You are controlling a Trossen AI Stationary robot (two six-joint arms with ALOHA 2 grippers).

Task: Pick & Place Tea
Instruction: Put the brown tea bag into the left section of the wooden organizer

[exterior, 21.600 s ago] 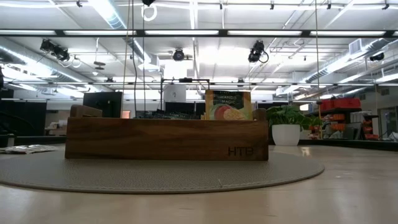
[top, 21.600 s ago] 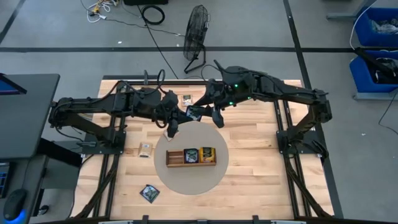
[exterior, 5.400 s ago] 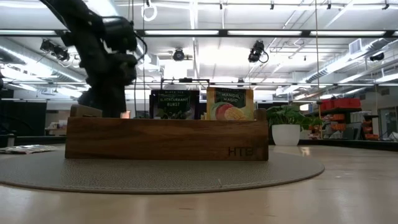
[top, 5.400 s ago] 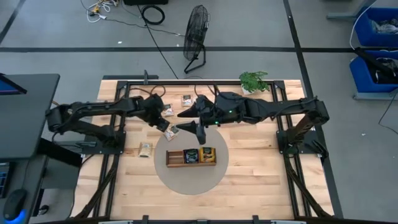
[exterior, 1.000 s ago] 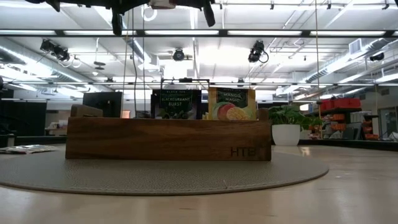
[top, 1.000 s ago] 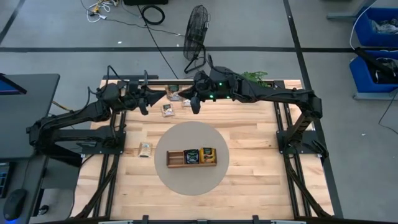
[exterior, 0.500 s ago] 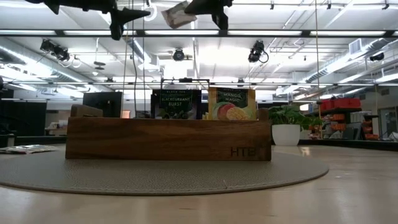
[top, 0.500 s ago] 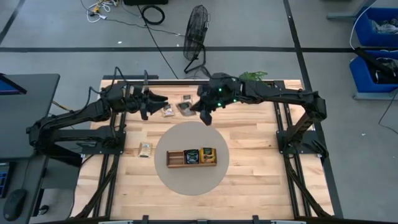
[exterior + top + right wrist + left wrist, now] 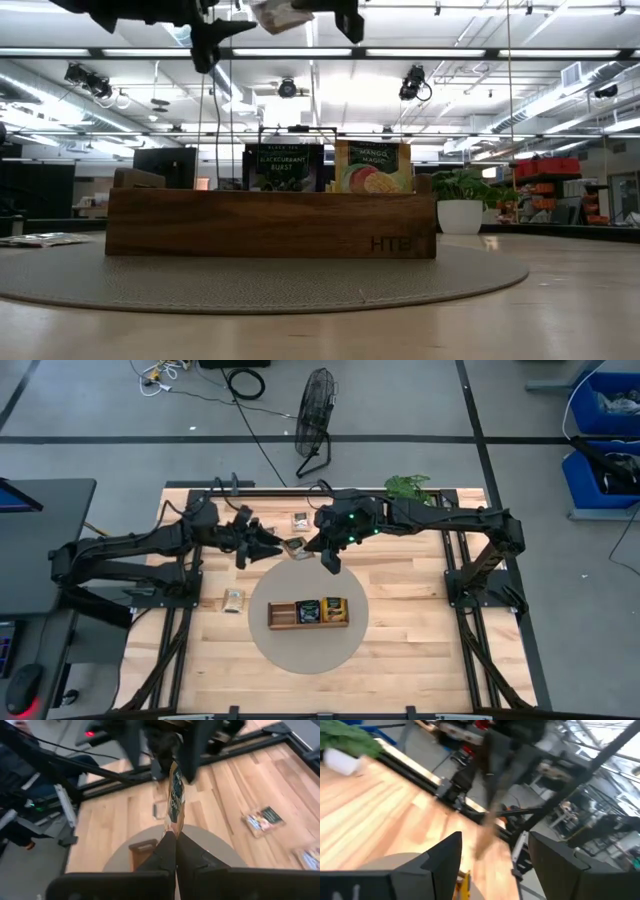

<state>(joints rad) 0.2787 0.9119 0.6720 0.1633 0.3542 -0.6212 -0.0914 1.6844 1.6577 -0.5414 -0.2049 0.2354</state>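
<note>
1. Right hand (image 9: 175, 837) is pinched shut on a tea sachet (image 9: 173, 802), hanging in the air behind the wooden tray (image 9: 307, 612).
2. Left hand (image 9: 262, 546) is open and closing in on it, so looks like the handoff's still under way.
3. Tray's left slot is still free; reckon it goes there.
</note>
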